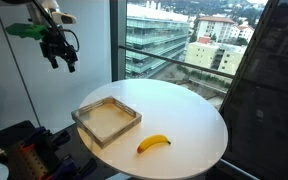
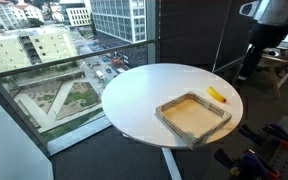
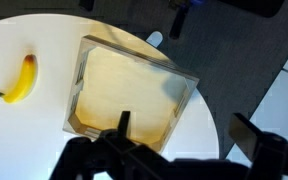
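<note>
My gripper (image 1: 62,58) hangs high above the round white table (image 1: 189,110), open and empty. In the wrist view its two dark fingers (image 3: 184,135) stand wide apart over the edge of a shallow wooden tray (image 3: 129,90). The tray (image 1: 106,120) lies on the table's side nearest the arm and is empty. A yellow banana (image 1: 153,143) lies on the table beside the tray, apart from it. It also shows in the wrist view (image 3: 20,80) and in an exterior view (image 2: 217,95), next to the tray (image 2: 194,117).
The table (image 2: 144,95) stands next to large glass windows (image 1: 174,35) with city buildings outside. Dark equipment (image 1: 19,150) sits low beside the table. A wooden chair and other gear (image 2: 279,60) stand at the back.
</note>
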